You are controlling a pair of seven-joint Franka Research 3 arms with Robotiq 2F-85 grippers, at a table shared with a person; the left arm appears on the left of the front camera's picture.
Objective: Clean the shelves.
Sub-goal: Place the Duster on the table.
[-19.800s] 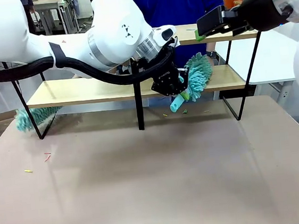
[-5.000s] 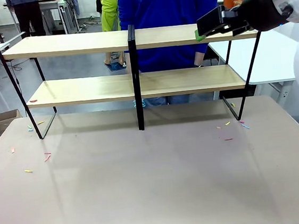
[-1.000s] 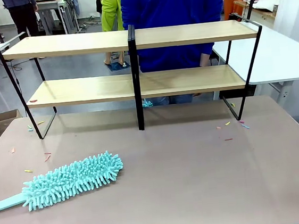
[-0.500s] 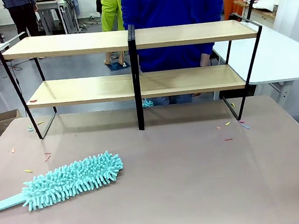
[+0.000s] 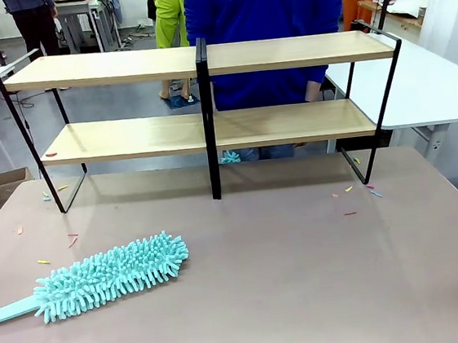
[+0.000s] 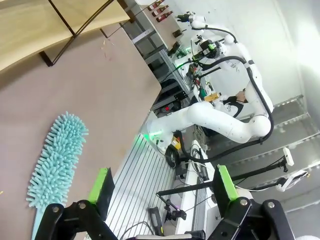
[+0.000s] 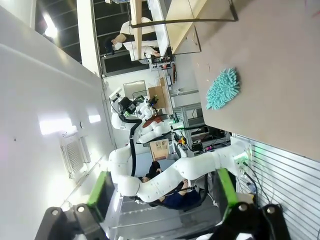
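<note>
Across the table's far edge, shelves [image 5: 208, 131] run left-right.

Shelves [image 5: 127, 138]: light matt wood, thin black metal frame. Duster [image 5: 109, 276]: fluffy teal microfibre cloth. Table [image 5: 306, 278]: smooth, slightly glossy.

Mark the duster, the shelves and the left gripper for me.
duster [image 5: 113, 274], front view, middle of the fluffy teal head lying on the table.
shelves [image 5: 135, 137], front view, lower left wooden board.
left gripper [image 6: 162, 187], left wrist view, midway between the green-padded fingertips, jaws wide apart.
</note>
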